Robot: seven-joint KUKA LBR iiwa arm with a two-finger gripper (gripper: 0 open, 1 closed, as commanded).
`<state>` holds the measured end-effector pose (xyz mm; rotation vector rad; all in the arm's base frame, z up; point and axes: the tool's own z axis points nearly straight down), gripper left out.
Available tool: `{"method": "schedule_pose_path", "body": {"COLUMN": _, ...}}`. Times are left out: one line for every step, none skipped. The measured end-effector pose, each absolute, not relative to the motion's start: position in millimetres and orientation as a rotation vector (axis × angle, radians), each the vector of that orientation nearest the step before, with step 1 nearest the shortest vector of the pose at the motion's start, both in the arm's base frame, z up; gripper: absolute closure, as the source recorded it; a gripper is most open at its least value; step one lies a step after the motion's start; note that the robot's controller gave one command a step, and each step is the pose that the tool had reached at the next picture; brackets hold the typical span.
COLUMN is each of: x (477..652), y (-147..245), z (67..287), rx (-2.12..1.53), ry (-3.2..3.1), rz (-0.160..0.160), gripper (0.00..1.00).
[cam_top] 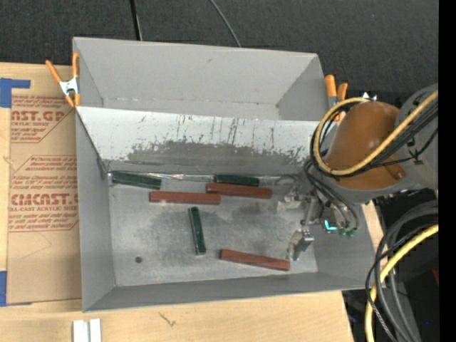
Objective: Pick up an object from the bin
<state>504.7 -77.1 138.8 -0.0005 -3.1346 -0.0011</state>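
Observation:
My gripper (pixel 303 238) hangs low at the bin's right side, just off the right end of a red-brown bar (pixel 254 260) that lies flat near the front wall. I see nothing held in it. A dark green bar (pixel 197 230) lies lengthwise in the middle of the floor, to the gripper's left. Farther back, another red-brown bar (pixel 239 189) lies beside a dark green bar (pixel 236 180) at the foot of the back wall.
A third red-brown bar (pixel 184 198) and a dark green bar (pixel 135 179) lie at the back left. The arm's orange cover and looped cables hang over the bin's right rim. The sloped right wall stands close behind the gripper.

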Motion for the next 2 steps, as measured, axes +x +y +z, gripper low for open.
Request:
{"method": "schedule_pose_path", "body": {"x": 506.7, "y": -77, "z": 142, "rx": 0.0, "ry": -3.142, "rz": 0.0, "gripper": 0.0}}
{"method": "schedule_pose_path", "body": {"x": 501.2, "y": -71, "z": 125, "rx": 0.103, "ry": -3.147, "rz": 0.003, "gripper": 0.0}}
